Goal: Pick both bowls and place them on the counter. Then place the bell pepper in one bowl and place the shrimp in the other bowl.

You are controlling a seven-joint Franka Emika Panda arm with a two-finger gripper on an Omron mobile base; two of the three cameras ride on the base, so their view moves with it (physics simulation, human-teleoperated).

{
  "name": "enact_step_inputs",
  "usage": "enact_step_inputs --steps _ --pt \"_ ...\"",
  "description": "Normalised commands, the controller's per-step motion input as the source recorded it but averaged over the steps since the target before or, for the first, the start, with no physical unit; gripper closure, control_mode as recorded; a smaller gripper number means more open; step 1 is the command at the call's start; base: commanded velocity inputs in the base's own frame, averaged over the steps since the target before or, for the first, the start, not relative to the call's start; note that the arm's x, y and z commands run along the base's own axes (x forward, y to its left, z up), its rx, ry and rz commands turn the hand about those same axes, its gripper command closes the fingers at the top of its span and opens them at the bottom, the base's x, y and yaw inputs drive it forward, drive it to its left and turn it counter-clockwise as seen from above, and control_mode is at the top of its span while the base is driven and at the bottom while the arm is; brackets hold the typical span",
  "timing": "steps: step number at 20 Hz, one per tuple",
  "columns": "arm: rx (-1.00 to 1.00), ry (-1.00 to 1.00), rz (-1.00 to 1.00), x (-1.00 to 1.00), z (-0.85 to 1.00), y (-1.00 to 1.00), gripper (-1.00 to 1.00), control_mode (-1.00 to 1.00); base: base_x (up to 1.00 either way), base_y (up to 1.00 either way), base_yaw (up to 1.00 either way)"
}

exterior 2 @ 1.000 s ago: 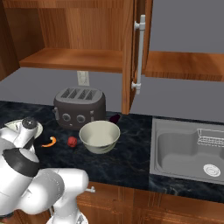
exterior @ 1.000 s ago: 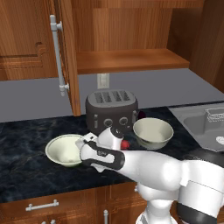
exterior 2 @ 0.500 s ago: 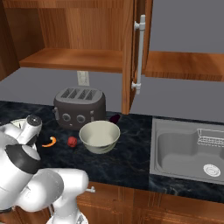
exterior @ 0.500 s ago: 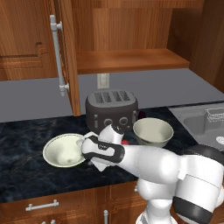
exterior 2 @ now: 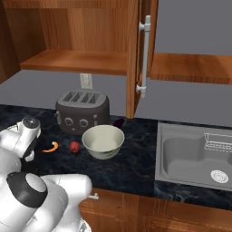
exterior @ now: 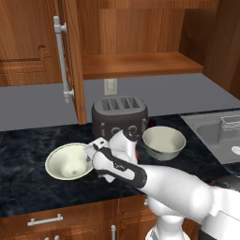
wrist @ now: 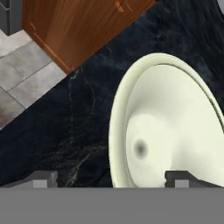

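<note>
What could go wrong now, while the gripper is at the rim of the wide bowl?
1. The gripper straddles the rim of the wide bowl, one fingertip inside and one outside. Pulling away carelessly could drag or tip it.
2. This bowl sits well back from the front edge of the counter, but a long push forward might send it off.
3. The shrimp and the pepper lie close to the deep bowl, beside the arm. A wide swing may knock them.
</note>
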Motion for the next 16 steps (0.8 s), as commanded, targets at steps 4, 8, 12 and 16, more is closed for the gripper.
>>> enact_step_inputs --steps 4,8,12,16 --pt "-0.01 0.05 -0.11 -0.18 0.25 -0.24 -1.0 -1.0 0.0 0.0 0.0" --pt "-0.01 0.06 -0.15 -0.05 0.34 -0.29 -1.0 -1.0 0.0 0.0 0.0" --pt "0.0 0.03 -0.19 -0.09 0.55 -0.28 -1.0 -1.0 0.0 0.0 0.0" --pt "0.0 0.05 -0.25 -0.15 0.48 -0.26 -1.0 -1.0 0.0 0.0 0.0"
